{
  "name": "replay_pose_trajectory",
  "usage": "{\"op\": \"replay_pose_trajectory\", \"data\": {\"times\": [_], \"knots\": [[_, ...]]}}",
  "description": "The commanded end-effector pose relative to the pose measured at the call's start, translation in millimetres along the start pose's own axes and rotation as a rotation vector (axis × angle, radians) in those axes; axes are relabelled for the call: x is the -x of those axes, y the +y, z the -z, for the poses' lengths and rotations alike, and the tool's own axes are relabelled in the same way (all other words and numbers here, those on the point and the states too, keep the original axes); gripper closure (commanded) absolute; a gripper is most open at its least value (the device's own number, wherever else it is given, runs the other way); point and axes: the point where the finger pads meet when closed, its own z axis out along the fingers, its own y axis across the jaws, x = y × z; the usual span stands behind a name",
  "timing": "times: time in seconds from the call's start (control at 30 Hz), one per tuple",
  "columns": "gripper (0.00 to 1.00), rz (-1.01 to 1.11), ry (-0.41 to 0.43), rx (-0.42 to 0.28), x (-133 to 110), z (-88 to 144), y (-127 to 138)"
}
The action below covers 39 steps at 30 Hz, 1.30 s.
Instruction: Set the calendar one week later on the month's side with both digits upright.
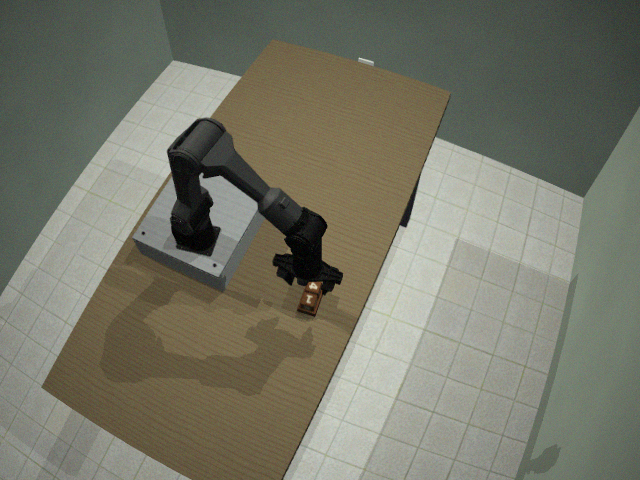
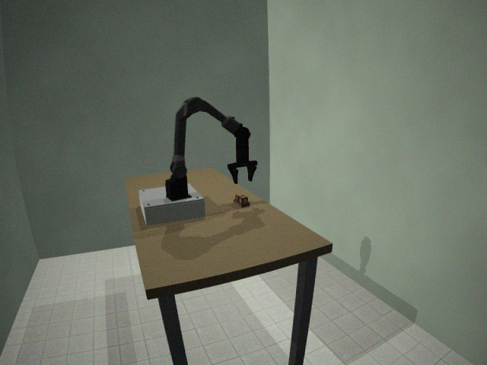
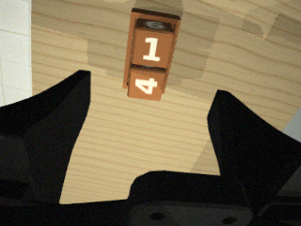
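The small brown calendar tray [image 1: 309, 299] stands on the table near its right edge, with two brown cubes side by side in it. From above, one cube shows a white 1 [image 3: 150, 49] on top and the other a white 4 [image 3: 147, 85]. A dark strip at the tray's far end is too blurred to read. My gripper [image 2: 241, 174] hangs well above the calendar [image 2: 240, 200], fingers wide open and empty. In the wrist view the two fingers frame the calendar from above without touching it. The side faces with the date are not readable.
The arm's grey base block [image 1: 199, 237] sits on the table to the left of the calendar. The table's right edge [image 1: 369, 304] runs close beside the tray. A small white object [image 1: 366, 61] lies at the table's far edge.
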Motion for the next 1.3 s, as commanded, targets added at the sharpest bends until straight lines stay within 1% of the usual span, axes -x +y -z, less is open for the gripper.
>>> {"op": "replay_pose_trajectory", "data": {"times": [0.0,0.1,0.23,0.3,0.53,0.67,0.77,1.27], "knots": [[0.00,0.000,0.000,0.005,-0.3,4.5,0.9],[0.00,0.000,0.000,0.005,-0.3,13.1,0.7],[0.00,0.000,0.000,0.005,-0.3,30.4,0.5],[0.00,0.000,0.000,0.005,-0.3,30.4,0.5],[0.00,0.000,0.000,0.005,-0.4,63.9,0.3],[0.00,0.000,0.000,0.006,-0.4,76.5,0.2],[0.00,0.000,0.000,0.005,-0.4,80.3,0.1],[0.00,0.000,0.000,0.004,-0.5,80.4,-0.3]]}}
